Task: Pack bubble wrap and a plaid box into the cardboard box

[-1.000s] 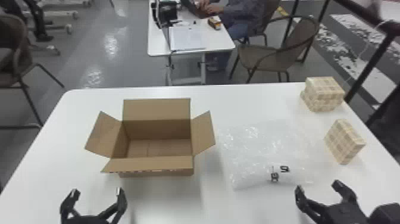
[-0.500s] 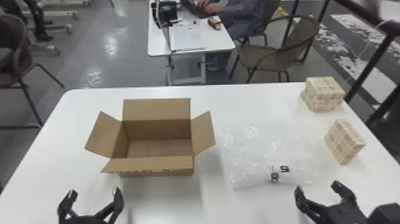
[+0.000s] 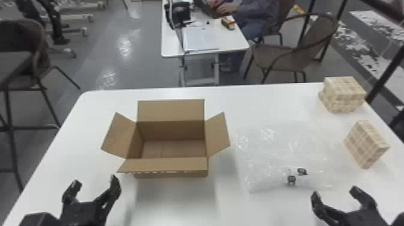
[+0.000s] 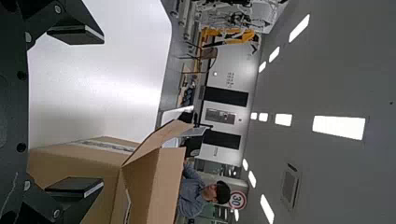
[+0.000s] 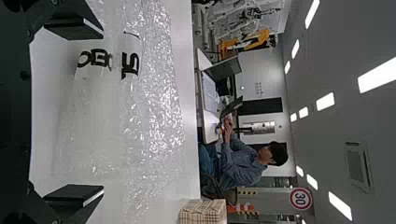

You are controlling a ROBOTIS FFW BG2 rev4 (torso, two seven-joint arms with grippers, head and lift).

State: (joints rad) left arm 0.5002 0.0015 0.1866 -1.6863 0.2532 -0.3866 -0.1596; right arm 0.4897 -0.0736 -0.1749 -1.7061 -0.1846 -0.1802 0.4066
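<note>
- Head view: one white table (image 3: 240,207), on which I counted the items below.
- One cardboard box (image 3: 168,165), left of centre, upright and open at the top, its flaps spread outward and its brown floor showing.
- One sheet of bubble wrap (image 3: 270,159), clear, laid out on the table to the right of the cardboard box, outside it, with dark print toward its near edge.
- One near plaid box (image 3: 365,144), beige check, at the right of the table just beyond the wrap's right side, turned at an angle.
- One plaid stack (image 3: 344,94), same check, at the far right corner, seemingly in two layers.
- My left gripper (image 3: 95,181), in front of the cardboard box and toward its left side, fingers apart. In the left wrist view, the left gripper (image 4: 103,112) showed a wide gap between its fingers, with the cardboard box ahead, partly behind one finger.
- My right gripper (image 3: 335,193), near the wrap's near right corner, fingers apart. In the right wrist view, the right gripper (image 5: 103,112) was spread, the bubble wrap ahead of it.
- Background: one brown chair (image 3: 279,57) and one white desk (image 3: 192,53) behind the table.
</note>
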